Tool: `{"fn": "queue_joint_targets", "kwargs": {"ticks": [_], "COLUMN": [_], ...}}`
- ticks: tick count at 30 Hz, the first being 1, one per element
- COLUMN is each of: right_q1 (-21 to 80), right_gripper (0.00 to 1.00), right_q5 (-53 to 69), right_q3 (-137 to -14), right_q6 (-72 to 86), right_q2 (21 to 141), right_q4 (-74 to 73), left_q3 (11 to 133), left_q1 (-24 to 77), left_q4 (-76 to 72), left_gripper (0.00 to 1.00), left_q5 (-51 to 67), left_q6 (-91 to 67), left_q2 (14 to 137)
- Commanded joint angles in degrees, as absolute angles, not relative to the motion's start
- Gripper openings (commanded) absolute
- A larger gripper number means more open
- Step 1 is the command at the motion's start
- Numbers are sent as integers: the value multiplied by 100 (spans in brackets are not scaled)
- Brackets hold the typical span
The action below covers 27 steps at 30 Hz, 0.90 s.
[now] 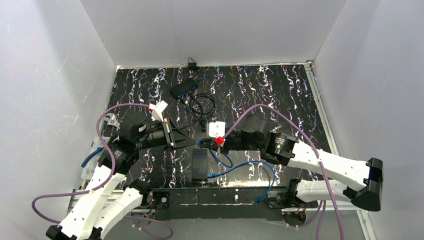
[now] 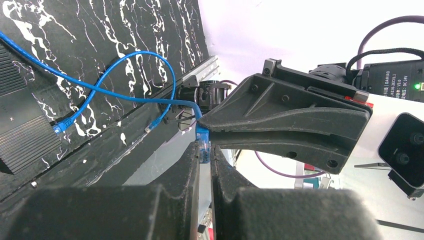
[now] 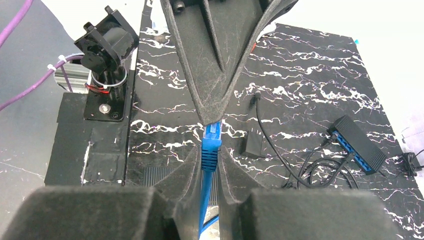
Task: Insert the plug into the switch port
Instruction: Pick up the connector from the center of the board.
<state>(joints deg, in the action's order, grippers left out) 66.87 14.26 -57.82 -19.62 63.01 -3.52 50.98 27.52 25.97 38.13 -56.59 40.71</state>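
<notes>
Switch seen from right wrist and overhead but not left wrist, black marbled tabletop, white walls, plug held aloft mid-table, well apart from switch, left tool clamped on its tip, right tool seemingly pinching its boot from the opposite side.

The left arm and right arm reach inward, meeting tip to tip. The left gripper jaws pinch the plug; the right gripper jaws clasp its boot.
</notes>
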Motion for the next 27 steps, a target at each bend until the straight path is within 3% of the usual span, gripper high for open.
{"fn": "queue_joint_targets", "kwargs": {"ticks": [1,7,14,24,27], "right_q1": [6704,6708,6697,6220,5995], "right_gripper": [1,1,1,1,1], "right_q5": [1390,1321,822,-671,-1331], "right_q3": [-5957,-5950,-5755,-5730,-5884], "right_q6": [-1933,-1900,-2129,-3021,-3405], "right_q2": [6386,6364,6118,5808,5711], "right_q4": [-186,-181,-237,-493,-551], "left_q3": [5208,5169,5249,5561,5620], "left_q1": [2742,2742,2742,2742,2742], "left_q4": [2520,2369,2604,3251,3410], "left_gripper": [0,2,50,97,98], "left_q5": [3934,3963,3657,3179,3104], "left_q6": [-5664,-5669,-5454,-4864,-4703], "left_q2": [3958,3919,3883,3945,3978]}}
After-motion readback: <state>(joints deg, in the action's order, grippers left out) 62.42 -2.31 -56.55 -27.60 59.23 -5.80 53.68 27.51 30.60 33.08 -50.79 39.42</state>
